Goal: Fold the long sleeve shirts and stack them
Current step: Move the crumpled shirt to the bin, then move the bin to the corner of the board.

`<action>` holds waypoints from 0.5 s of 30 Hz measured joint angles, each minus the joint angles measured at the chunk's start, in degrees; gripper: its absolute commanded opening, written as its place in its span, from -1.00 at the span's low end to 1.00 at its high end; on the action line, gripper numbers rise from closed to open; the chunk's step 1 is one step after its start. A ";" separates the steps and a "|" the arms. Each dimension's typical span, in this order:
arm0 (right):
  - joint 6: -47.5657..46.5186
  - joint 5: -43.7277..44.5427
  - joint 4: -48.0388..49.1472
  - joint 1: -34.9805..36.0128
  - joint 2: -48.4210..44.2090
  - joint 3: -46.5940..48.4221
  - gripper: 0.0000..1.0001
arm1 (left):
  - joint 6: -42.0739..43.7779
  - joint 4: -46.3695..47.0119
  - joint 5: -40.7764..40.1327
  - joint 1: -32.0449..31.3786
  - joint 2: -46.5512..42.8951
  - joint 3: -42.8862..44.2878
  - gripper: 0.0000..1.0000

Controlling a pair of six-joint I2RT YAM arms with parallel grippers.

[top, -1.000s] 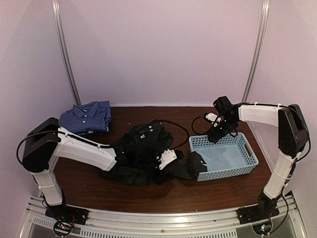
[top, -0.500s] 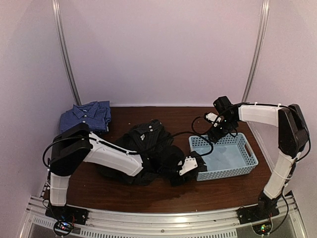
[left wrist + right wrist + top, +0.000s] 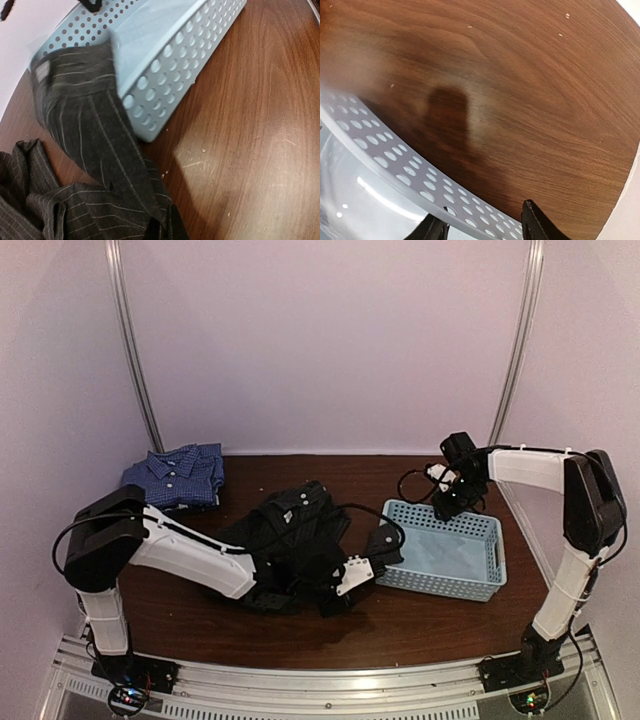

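Right now the black shirt (image 3: pixel 290 540) lies crumpled mid-bench, a bit twd 7 o'clock of centre, pale pinstripes clear in the L wrist view. One sleeve (image 3: pixel 85 110) runs out twd 3 o'clock and lies over the L corner of the light blue basket (image 3: pixel 437 583); its end is blurred at the rim. L arm reaches low across the bench (image 3: pixel 400 625) from 8 o'clock. L claw (image 3: pixel 338 595) sits at the shirt's 4 o'clock edge, clenched on a bunch of striped fabric at the sleeve's base, w/ the cloth drawn fairly straight from there up to the basket corner. Blue shirt (image 3: pixel 175 475) sits folded at 10 o'clock, collar up, well apart from the black one. Basket stands at 3 o'clock, skewed to the bench edge. R claw (image 3: pixel 452 502) is at the basket's far rim, approx 1 o'clock. In the R wrist view its fingers (image 3: pixel 536 222) stand apart astride that rim, one inside, one outside over bare wood. Can't tell whether they pinch the rim or only straddle it.
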 measured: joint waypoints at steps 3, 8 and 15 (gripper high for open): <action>1.77 0.72 0.15 -2.49 0.00 0.00 -0.13 | -1.33 1.03 -0.28 0.61 -5.70 -4.90 -1.00; 5.64 2.29 0.00 -7.19 0.07 -0.57 -0.27 | -3.85 2.25 -0.39 2.62 -11.87 -10.10 -1.00; 11.96 5.77 0.17 -16.20 0.68 -2.16 -0.30 | -5.18 2.49 -0.04 3.63 -12.83 -10.99 -1.00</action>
